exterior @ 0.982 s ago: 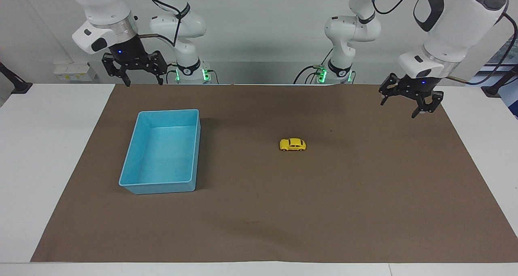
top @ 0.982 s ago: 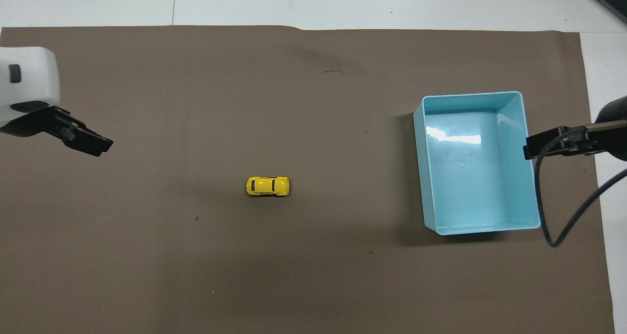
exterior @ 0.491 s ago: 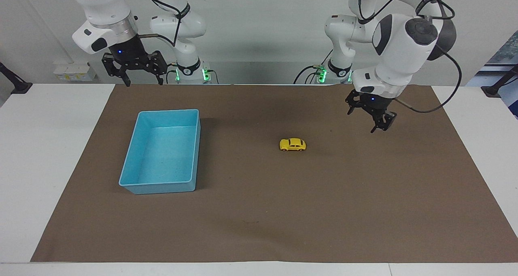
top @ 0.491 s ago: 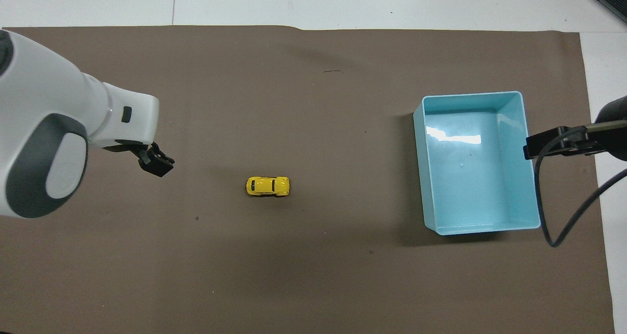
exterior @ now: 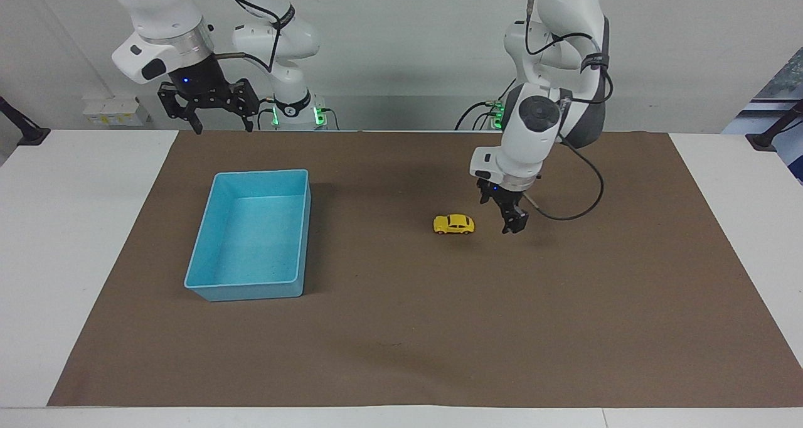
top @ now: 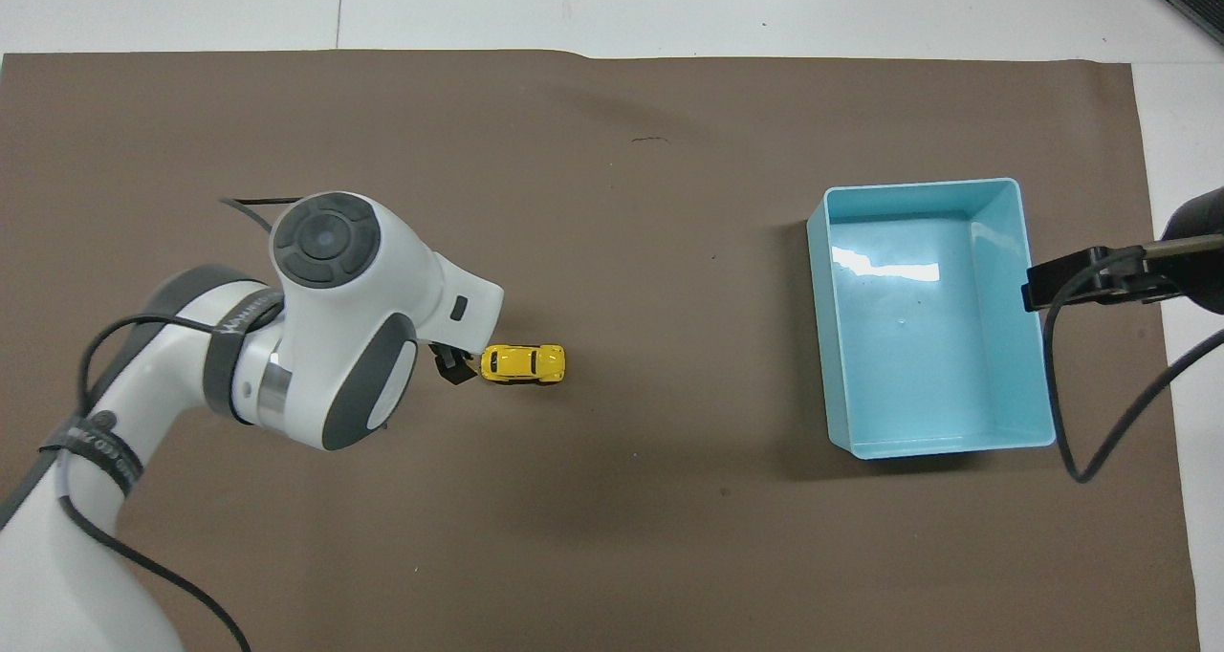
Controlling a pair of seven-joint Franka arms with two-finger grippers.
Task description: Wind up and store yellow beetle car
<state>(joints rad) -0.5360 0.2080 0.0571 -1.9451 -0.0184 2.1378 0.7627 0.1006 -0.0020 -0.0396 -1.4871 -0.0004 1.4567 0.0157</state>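
Facing view: we see the left arm has swung in from its end of the table, and the left gripper [exterior: 508, 218] now hangs low just beside the small bright yellow beetle-shaped toy car [exterior: 453, 224], on the side toward the left arm's end. No contact visible; a gap shows between the fingers and the car. Seen edge-on, its fingers look spread apart, nothing between them. The car sits on its wheels where it was, on the brown paper mat [exterior: 401, 327], about mid-table, well apart from the light blue rectangular plastic bin [exterior: 216, 287] toward the right arm's end. The right gripper [exterior: 210, 105] waits high near its base, fingers apart, holding nothing.

Overhead view: we see the left arm's wrist covers most of the left gripper [top: 453, 365]; only a dark tip shows right next to the car [top: 522, 362]. Bin [top: 841, 346] has nothing in it.

Our read: approach is nearly done, the grasp has not started. The next move likely needs a small shift over the car before closing.
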